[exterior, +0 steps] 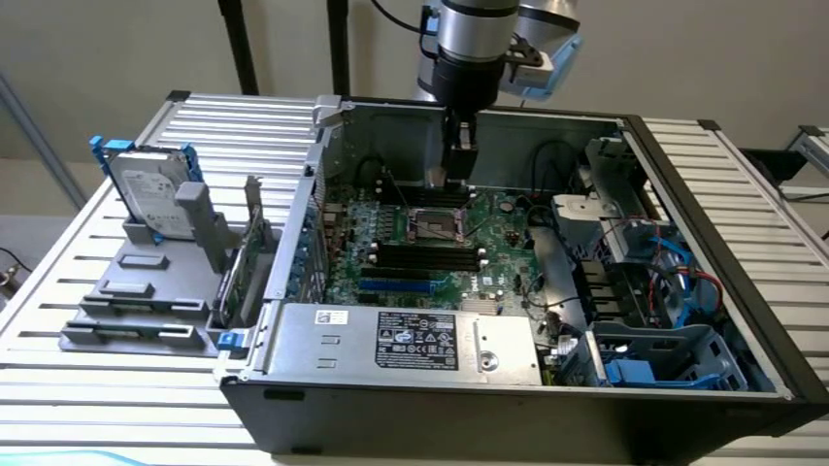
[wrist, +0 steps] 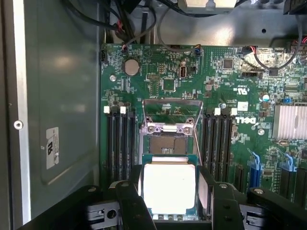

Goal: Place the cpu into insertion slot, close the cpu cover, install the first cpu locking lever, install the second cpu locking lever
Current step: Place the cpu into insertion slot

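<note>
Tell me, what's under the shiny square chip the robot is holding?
Below the cpu, held in the gripper, the open socket and green motherboard peek out. The socket's part straight beneath the chip is hidden.

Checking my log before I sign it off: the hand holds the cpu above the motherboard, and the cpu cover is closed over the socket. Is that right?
Not quite. The hand does hold the cpu above the motherboard, but the cpu cover is open, swung up off the socket, which lies bare. The wrist view shows it.
</note>
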Tool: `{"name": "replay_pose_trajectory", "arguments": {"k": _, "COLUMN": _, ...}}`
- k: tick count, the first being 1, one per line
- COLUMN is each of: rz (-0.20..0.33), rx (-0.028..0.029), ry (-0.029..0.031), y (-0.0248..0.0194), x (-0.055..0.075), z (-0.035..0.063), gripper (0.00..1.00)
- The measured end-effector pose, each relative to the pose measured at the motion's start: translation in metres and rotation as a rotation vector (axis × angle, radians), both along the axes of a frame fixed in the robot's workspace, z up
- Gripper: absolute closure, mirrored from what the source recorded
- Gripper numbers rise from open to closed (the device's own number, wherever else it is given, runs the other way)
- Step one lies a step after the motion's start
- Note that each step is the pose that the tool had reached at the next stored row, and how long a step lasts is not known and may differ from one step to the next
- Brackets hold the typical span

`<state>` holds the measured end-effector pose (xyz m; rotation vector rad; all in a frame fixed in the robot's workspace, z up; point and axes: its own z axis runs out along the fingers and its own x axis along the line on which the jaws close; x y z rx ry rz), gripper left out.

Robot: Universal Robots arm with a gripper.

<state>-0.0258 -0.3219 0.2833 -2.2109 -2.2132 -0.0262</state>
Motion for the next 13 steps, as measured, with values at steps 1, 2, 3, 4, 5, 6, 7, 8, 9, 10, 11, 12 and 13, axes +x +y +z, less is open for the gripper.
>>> {"name": "replay_pose_trajectory", "arguments": {"k": 1, "rz": 0.0, "rx": -0.0001, "ry": 0.0001, "y": -0.0002, "x": 0.0, "z": -0.0018, "gripper": 0.45}}
{"name": "replay_pose_trajectory", "arguments": {"k": 2, "rz": 0.0, "rx": -0.0001, "ry": 0.0, "y": -0.0004, "x": 0.0, "z": -0.0036, "gripper": 0.45}}
{"name": "replay_pose_trajectory", "arguments": {"k": 3, "rz": 0.0, "rx": 0.0, "ry": 0.0, "y": -0.0007, "x": 0.0, "z": -0.0056, "gripper": 0.45}}
{"name": "replay_pose_trajectory", "arguments": {"k": 4, "rz": 0.0, "rx": -0.0001, "ry": 0.0, "y": -0.001, "x": 0.0, "z": -0.0073, "gripper": 0.45}}
{"name": "replay_pose_trajectory", "arguments": {"k": 5, "rz": 0.0, "rx": -0.0001, "ry": 0.0, "y": -0.0013, "x": 0.0, "z": -0.0091, "gripper": 0.45}}
{"name": "replay_pose_trajectory", "arguments": {"k": 6, "rz": 0.0, "rx": -0.0002, "ry": 0.0001, "y": -0.0015, "x": 0.0, "z": -0.0109, "gripper": 0.45}}
{"name": "replay_pose_trajectory", "arguments": {"k": 7, "rz": 0.0, "rx": -0.0001, "ry": 0.0001, "y": -0.0015, "x": 0.0, "z": -0.0127, "gripper": 0.45}}
{"name": "replay_pose_trajectory", "arguments": {"k": 8, "rz": 0.0, "rx": 0.0, "ry": 0.0, "y": -0.0015, "x": 0.0, "z": -0.0146, "gripper": 0.45}}
{"name": "replay_pose_trajectory", "arguments": {"k": 9, "rz": 0.0, "rx": 0.0, "ry": 0.0, "y": -0.0015, "x": 0.0, "z": -0.0165, "gripper": 0.45}}
{"name": "replay_pose_trajectory", "arguments": {"k": 10, "rz": 0.0, "rx": -0.0001, "ry": 0.0001, "y": -0.0016, "x": 0.0, "z": -0.0182, "gripper": 0.45}}
{"name": "replay_pose_trajectory", "arguments": {"k": 11, "rz": 0.0, "rx": -0.0001, "ry": 0.0001, "y": -0.0016, "x": 0.0, "z": -0.02, "gripper": 0.45}}
{"name": "replay_pose_trajectory", "arguments": {"k": 12, "rz": 0.0, "rx": 0.0, "ry": 0.0, "y": -0.0016, "x": 0.0, "z": -0.0218, "gripper": 0.45}}
{"name": "replay_pose_trajectory", "arguments": {"k": 13, "rz": 0.0, "rx": 0.0, "ry": 0.0, "y": -0.0015, "x": 0.0, "z": -0.0238, "gripper": 0.45}}
